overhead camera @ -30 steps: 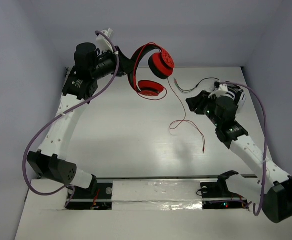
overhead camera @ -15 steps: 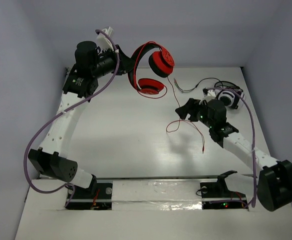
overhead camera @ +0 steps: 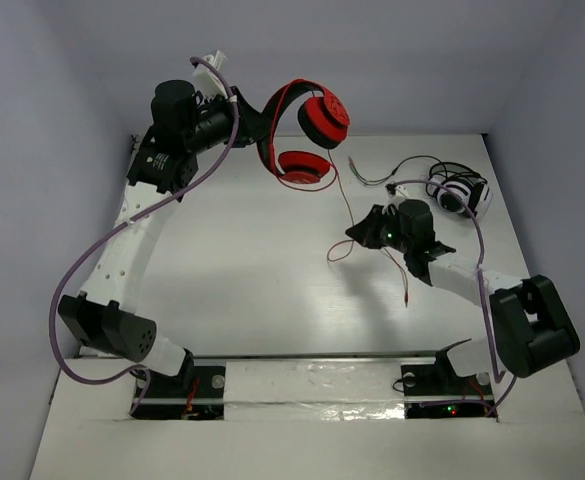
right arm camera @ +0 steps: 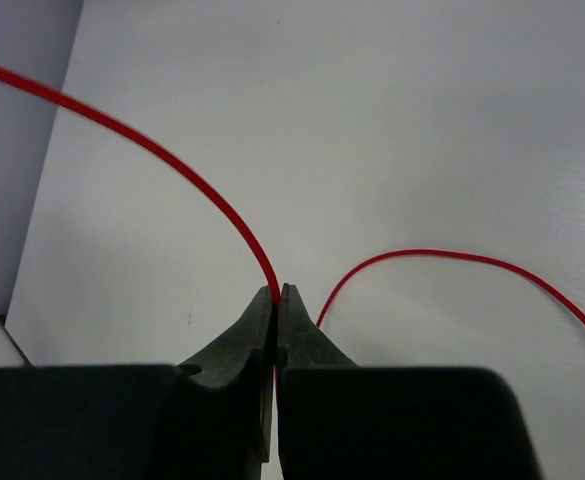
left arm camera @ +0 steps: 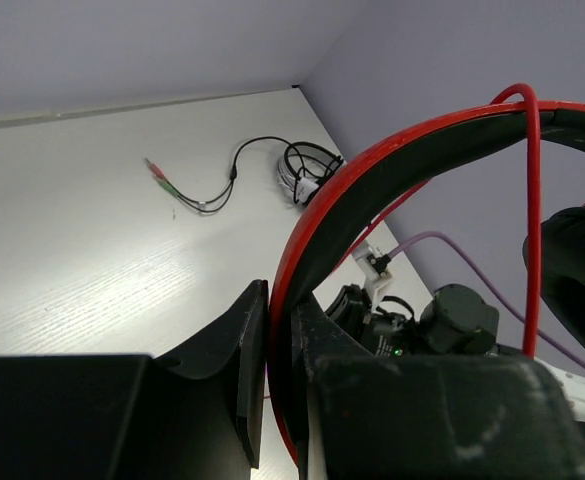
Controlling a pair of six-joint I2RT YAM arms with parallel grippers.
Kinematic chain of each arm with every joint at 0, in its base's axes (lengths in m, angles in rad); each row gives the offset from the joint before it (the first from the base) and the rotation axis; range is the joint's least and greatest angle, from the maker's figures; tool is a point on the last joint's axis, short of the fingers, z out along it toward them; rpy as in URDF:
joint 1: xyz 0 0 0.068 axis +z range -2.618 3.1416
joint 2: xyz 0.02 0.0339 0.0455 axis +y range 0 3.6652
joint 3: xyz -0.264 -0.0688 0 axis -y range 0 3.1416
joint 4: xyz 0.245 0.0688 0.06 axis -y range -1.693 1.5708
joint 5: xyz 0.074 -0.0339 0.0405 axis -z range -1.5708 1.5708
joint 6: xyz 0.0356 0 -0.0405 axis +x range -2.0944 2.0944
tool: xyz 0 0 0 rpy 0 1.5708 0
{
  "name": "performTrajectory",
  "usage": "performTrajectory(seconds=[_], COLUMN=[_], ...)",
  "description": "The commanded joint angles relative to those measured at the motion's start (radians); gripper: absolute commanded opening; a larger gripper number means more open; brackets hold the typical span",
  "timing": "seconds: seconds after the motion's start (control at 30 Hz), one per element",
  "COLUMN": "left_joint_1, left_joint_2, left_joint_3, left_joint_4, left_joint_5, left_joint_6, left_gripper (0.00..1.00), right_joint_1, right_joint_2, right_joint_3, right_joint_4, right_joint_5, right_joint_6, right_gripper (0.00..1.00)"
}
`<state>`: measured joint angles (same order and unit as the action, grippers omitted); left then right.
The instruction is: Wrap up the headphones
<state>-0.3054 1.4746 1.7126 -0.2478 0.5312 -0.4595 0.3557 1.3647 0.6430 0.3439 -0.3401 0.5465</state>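
The red headphones (overhead camera: 307, 130) hang in the air over the table's far edge, one ear cup higher than the other. My left gripper (overhead camera: 255, 135) is shut on their red-and-black headband (left arm camera: 392, 165), which runs between the jaws of the left gripper (left arm camera: 280, 330). The thin red cable (overhead camera: 350, 195) drops from the ear cups, loops on the table and ends at a plug (overhead camera: 407, 300). My right gripper (overhead camera: 357, 233) is shut on this cable right of the table's centre. In the right wrist view the cable (right arm camera: 172, 165) enters the closed tips of the right gripper (right arm camera: 276, 293).
White-and-black headphones (overhead camera: 459, 192) with a dark cable (overhead camera: 392, 172) lie at the far right of the table, also seen in the left wrist view as a coil (left arm camera: 307, 172). Grey walls stand close behind and on both sides.
My right arm swung left, away from the white-and-black headphones, and its gripper opened wide and then closed on the red cable. The left arm and the red headphones stayed put.
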Motion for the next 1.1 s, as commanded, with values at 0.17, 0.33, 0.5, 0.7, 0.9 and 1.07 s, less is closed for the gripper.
performTrajectory(seconds=[0.17,0.33,0.5,0.7,0.9,1.07], left_joint_1=[0.014,0.014,0.014,-0.038,-0.156,-0.231], left_joint_2=[0.023,0.061,0.081,0.082,0.110,0.124], left_joint_3=[0.019,-0.004,-0.024,-0.083,-0.125,-0.174], left_joint_4=[0.150,0.177,0.157,0.186,0.200,0.193], left_joint_5=[-0.135,-0.268,-0.411,-0.608,-0.830,-0.979], left_joint_6=[-0.111,-0.127,-0.090,-0.053,-0.001,0.061], left_gripper=[0.00,0.00,0.00,0.00,0.00,0.00], right_joint_1=[0.124,0.245,0.302,0.377,0.447,0.468], right_joint_2=[-0.012,-0.065,-0.150,-0.199,-0.216,-0.286], right_joint_3=[0.003,-0.019,-0.036,0.026,0.127,0.170], right_joint_4=[0.049,0.009,-0.066,-0.209,-0.284,-0.321], right_joint_5=[0.036,0.102,0.133,0.110,0.033,0.001], right_joint_6=[0.006,-0.008,-0.008,-0.025,-0.031,-0.022], right_gripper=[0.00,0.00,0.00,0.00,0.00,0.00])
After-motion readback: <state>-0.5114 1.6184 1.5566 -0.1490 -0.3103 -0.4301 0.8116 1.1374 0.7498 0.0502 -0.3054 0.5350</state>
